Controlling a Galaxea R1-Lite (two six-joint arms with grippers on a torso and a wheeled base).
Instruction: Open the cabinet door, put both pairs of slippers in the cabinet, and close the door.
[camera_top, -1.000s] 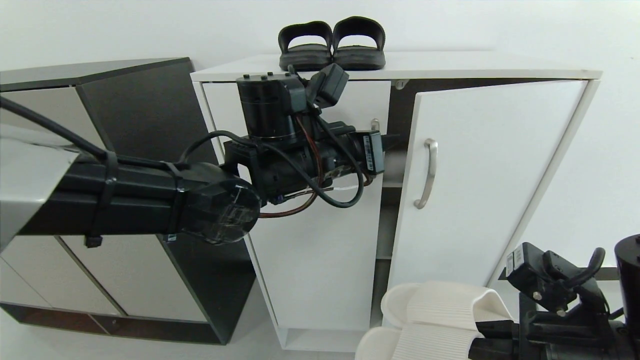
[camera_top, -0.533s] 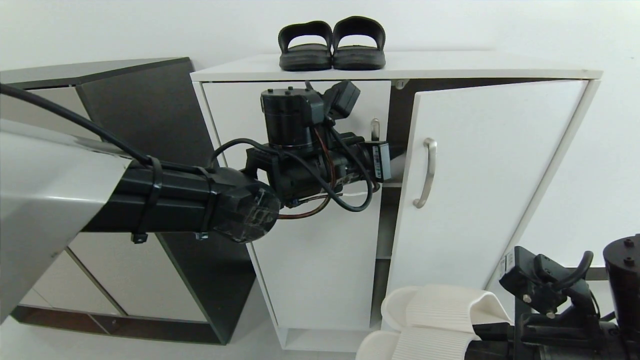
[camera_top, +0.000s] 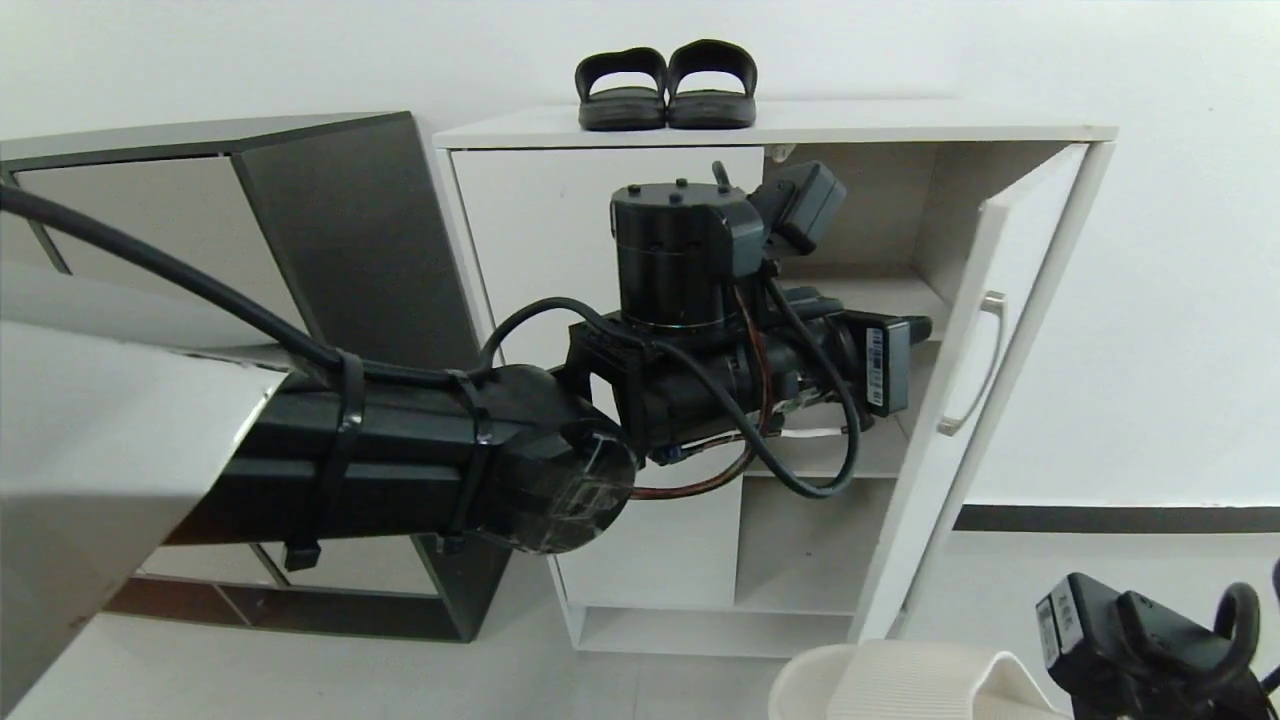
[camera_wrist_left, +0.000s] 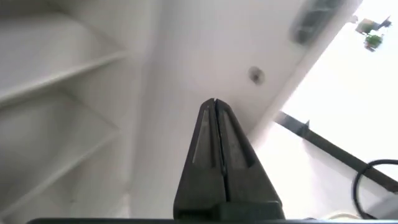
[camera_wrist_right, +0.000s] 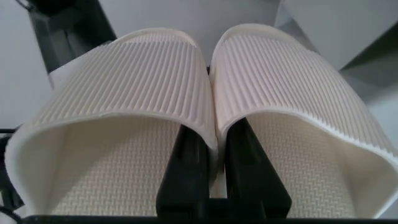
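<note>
A dark cabinet (camera_top: 340, 230) stands just beside the white cabinet (camera_top: 900, 132), whose right door (camera_top: 1030, 230) hangs open with its curved metal handle (camera_top: 972, 365) facing outward. The left arm crosses the opening and hides part of the flat shelves (camera_top: 880, 290). The left tool (camera_wrist_left: 214, 115) has its slim fingers pressed together on nothing, near those shelves. Smooth black slippers (camera_top: 665, 88) sit side by side on the cabinet top. The right tool (camera_wrist_right: 214, 149) clamps the ribbed cream slippers (camera_wrist_right: 124, 93) by their touching inner sides (insoles pebbled), low before the door.
</note>
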